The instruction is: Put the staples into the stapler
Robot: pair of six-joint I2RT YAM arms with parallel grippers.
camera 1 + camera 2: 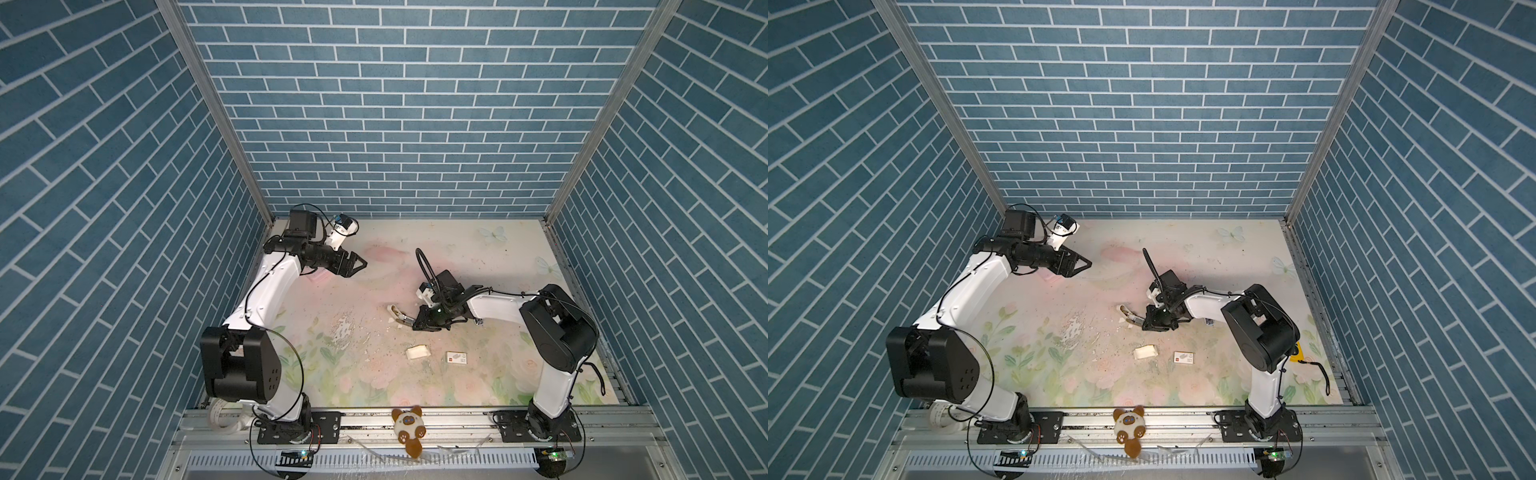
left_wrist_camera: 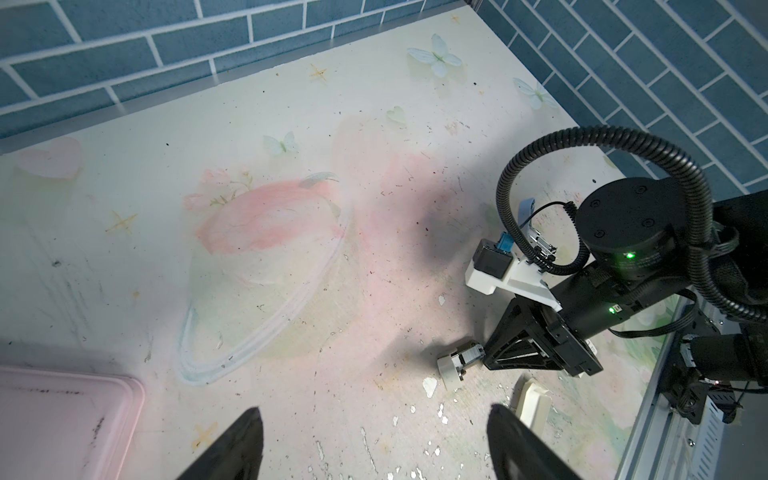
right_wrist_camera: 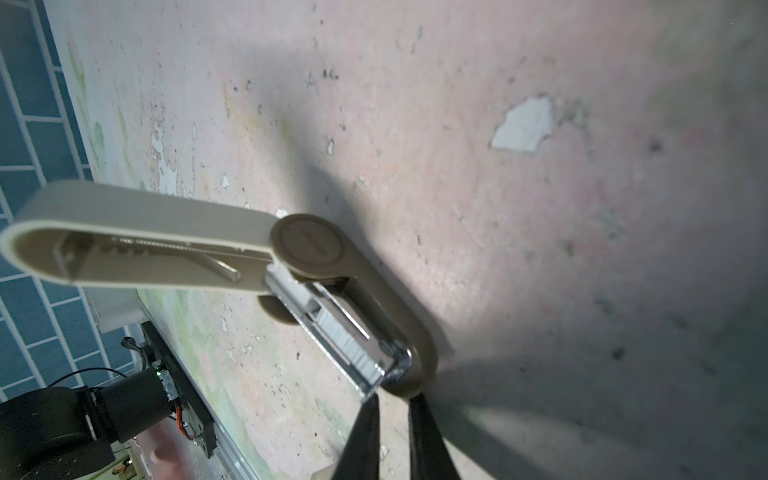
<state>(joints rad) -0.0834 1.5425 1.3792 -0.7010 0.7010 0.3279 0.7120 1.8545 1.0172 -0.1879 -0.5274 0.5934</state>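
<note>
The beige stapler [image 3: 390,307] lies on the table with its lid [image 3: 137,241] swung open; both top views show it [image 1: 397,316] [image 1: 1127,316]. A grey strip of staples [image 3: 353,353] sits in its metal channel. My right gripper [image 3: 397,399] is slightly open, its tips right at the channel's front end with nothing seen between them. The white card tray [image 1: 417,352] and its sleeve with the red mark [image 1: 456,358] lie nearer the front. My left gripper [image 2: 374,411] hangs open and empty at the back left [image 1: 360,268], far from the stapler [image 2: 457,361].
A pink tray [image 2: 62,415] lies under the left arm at the back left. A plush toy [image 1: 409,428] sits on the front rail. Blue brick walls close in the table on three sides. The table's print is flaking white [image 1: 343,330] left of the stapler.
</note>
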